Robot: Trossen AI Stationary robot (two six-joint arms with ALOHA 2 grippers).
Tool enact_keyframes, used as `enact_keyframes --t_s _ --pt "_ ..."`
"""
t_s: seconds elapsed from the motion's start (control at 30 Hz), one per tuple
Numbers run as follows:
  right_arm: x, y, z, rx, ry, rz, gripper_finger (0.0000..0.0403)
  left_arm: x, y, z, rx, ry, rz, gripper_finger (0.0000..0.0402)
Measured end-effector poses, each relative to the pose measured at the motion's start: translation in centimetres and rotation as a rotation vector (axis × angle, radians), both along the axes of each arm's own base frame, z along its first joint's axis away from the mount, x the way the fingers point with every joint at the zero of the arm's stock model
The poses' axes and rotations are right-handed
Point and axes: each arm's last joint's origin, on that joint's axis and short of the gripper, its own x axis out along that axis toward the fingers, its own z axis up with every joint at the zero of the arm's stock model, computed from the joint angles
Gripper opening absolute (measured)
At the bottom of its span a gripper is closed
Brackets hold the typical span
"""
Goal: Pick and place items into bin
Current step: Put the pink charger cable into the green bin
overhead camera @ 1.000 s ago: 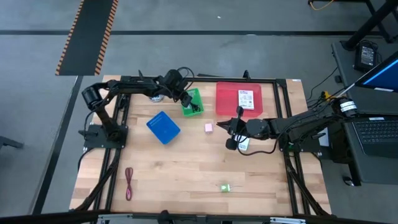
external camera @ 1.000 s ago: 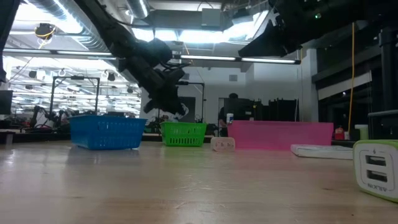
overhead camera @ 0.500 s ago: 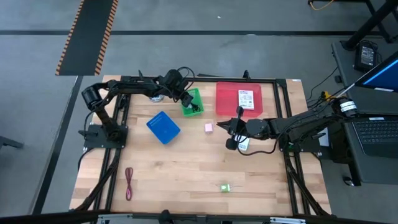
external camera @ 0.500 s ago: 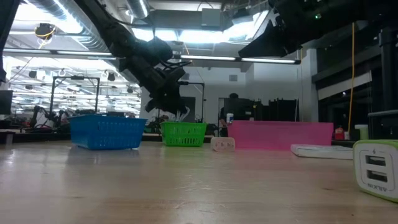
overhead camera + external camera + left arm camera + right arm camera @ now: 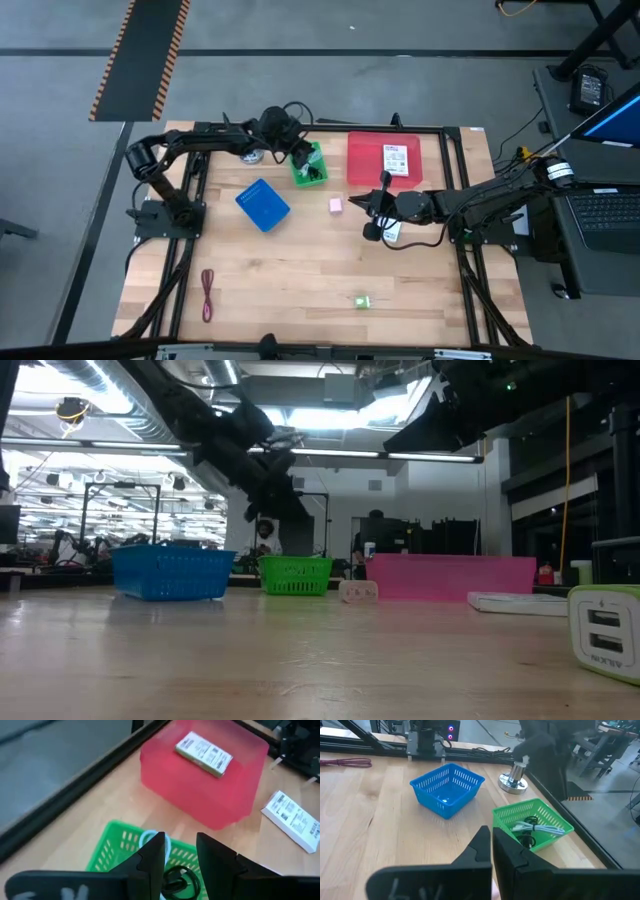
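My left gripper hangs open above the green basket, nothing between its fingers. A pale cable and a black cable lie in that basket. One white packet lies in the red bin. Another packet lies on the table beside my right gripper, which hovers shut. A pink cube, a green block and a dark red cord lie loose on the table.
A blue basket stands left of the middle. A round silver metal object stands behind it, near the far rail. The dark frame runs around the table. Bare wood stretches along the near half between the cord and the green block.
My left gripper has risen above the green basket and rolled a little. The pale thing that hung at its fingertips in the low view no longer shows there.
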Motion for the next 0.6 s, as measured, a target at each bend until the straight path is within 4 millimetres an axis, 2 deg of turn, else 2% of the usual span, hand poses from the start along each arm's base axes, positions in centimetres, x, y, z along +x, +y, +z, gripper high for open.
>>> enact_keyframes --t_s 0.17,0.27,0.43,0.6 --pt "0.0 0.0 0.0 0.0 0.0 0.0 0.0 -0.7 -1.0 2.8 0.114 -0.05 -0.054 0.0101" --pt "0.0 0.0 0.0 -0.002 0.002 0.001 0.0 -1.3 -2.4 5.2 0.184 -0.09 -0.1 0.0095" --pt "0.0 0.0 -0.1 -0.005 0.017 0.001 0.0 -2.5 -6.3 8.4 0.271 -0.109 -0.224 0.0078" --pt "0.0 0.0 -0.4 -0.009 0.031 0.002 0.0 -3.6 -10.5 9.8 0.305 -0.069 -0.331 0.005"
